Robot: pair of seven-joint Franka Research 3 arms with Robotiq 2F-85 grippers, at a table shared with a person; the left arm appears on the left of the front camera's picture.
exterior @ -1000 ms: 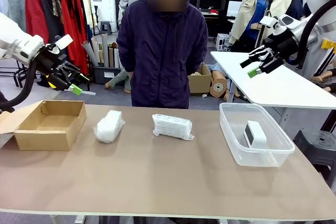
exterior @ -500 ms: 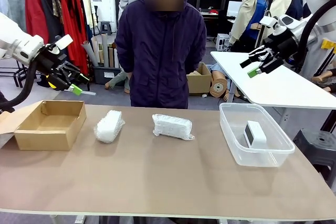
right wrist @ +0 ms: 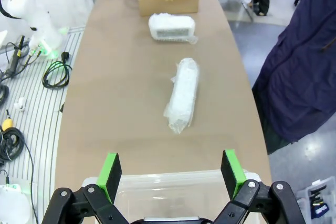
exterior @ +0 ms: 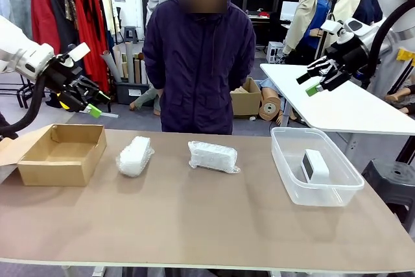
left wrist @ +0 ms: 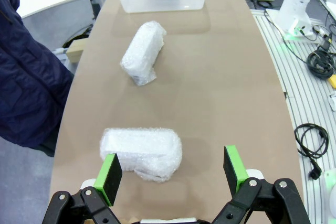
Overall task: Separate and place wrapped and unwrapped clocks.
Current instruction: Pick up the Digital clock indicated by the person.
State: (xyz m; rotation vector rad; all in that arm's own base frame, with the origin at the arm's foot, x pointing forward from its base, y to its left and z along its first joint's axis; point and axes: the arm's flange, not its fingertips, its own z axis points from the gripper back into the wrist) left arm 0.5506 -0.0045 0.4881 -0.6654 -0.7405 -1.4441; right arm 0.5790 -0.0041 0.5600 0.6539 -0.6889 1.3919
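While both arms hang raised: nothing held, jaws spread wide.
Bare clock (exterior: pixel 316 165): inside the tub (exterior: pixel 285 160), below the right gripper (exterior: pixel 307 84).
First wrapped clock (exterior: pixel 213 156): left of the tub, on the table (exterior: pixel 194 225).
Second wrapped clock (exterior: pixel 135 156): farther left of the tub, below and right of the left gripper (exterior: pixel 97 103).

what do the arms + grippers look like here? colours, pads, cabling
Both arms are glossy white: left arm, right arm, each with a thick black cable looping past the wrist. The left gripper and right gripper are black, two-fingered, with flat rectangular bright green pads at the fingertips.
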